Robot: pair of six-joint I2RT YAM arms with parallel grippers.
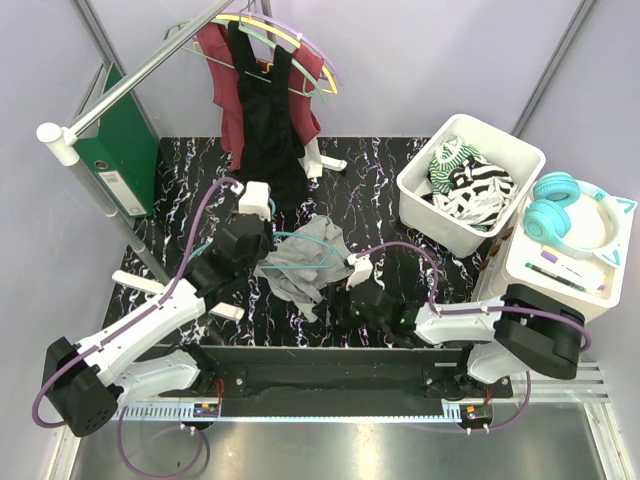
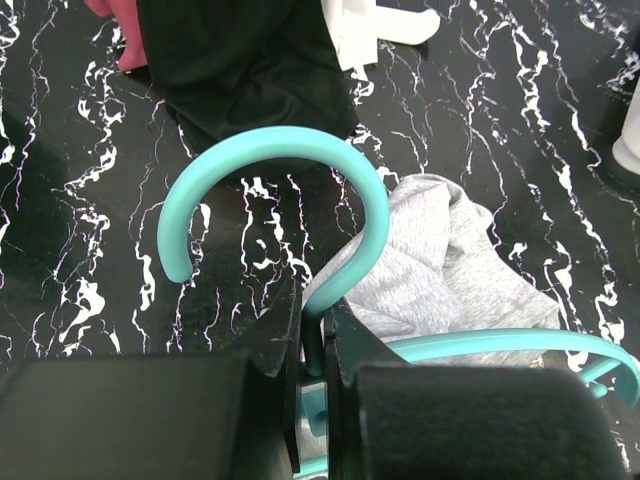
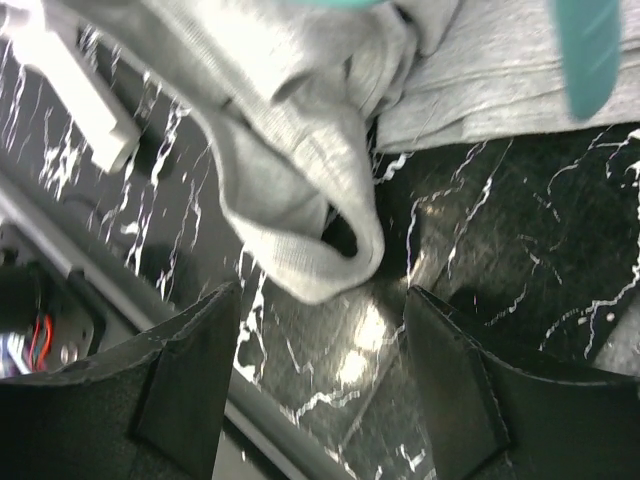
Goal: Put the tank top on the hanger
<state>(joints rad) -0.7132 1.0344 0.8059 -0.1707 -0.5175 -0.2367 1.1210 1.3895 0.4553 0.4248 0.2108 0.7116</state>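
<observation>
The right gripper [image 3: 322, 300], jaws spread and empty, faces a rolled fold of the soft light-grey knit tank top [image 3: 290, 200] at twelve o'clock, over the black marbled table [image 3: 500, 230]. Beyond, the left gripper [image 2: 313, 320] pinches the thin teal plastic hanger [image 2: 280, 140], its arm running toward three o'clock.

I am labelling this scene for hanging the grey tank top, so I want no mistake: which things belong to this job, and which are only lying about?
Belongs to the job: grey tank top; teal hanger, clamped in the left gripper; right gripper, open by the cloth.

Only lying about: black top; maroon top; yellow hanger; green binder; white bin; teal headphones.
</observation>
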